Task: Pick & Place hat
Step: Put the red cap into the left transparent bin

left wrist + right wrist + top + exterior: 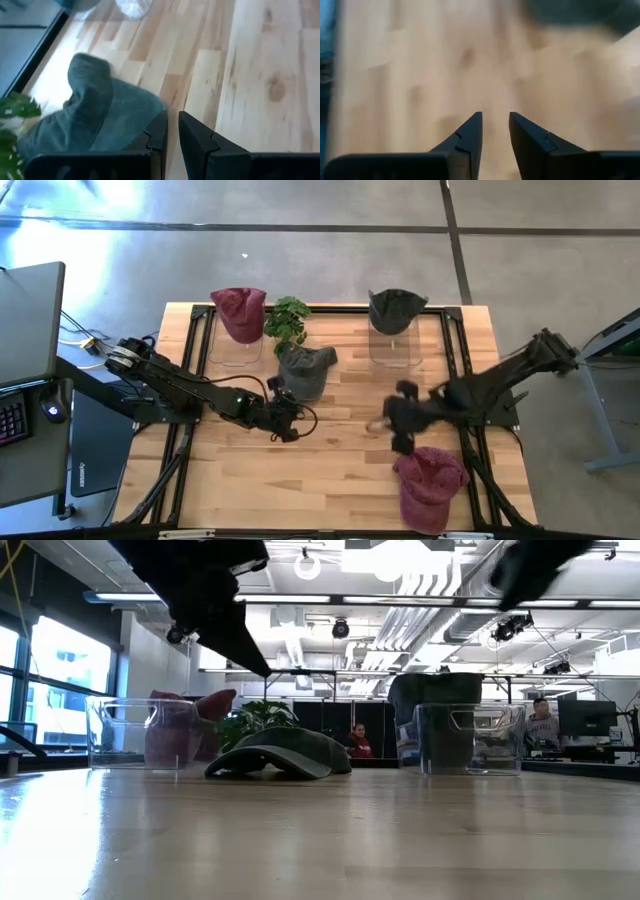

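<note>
A grey-green cap lies crown up on the table behind my left gripper; it also shows in the left wrist view and the low view. My left gripper hovers above the table just near of the cap, fingers almost together and empty. A maroon cap lies at the front right. My right gripper hovers just beyond it, fingers a narrow gap apart and empty. Another maroon cap and a dark cap sit in clear bins at the back.
A potted plant stands between the left bin and the grey-green cap. The clear bins are at the far side. Bare wood lies in the table's middle and front left. People sit in the room behind.
</note>
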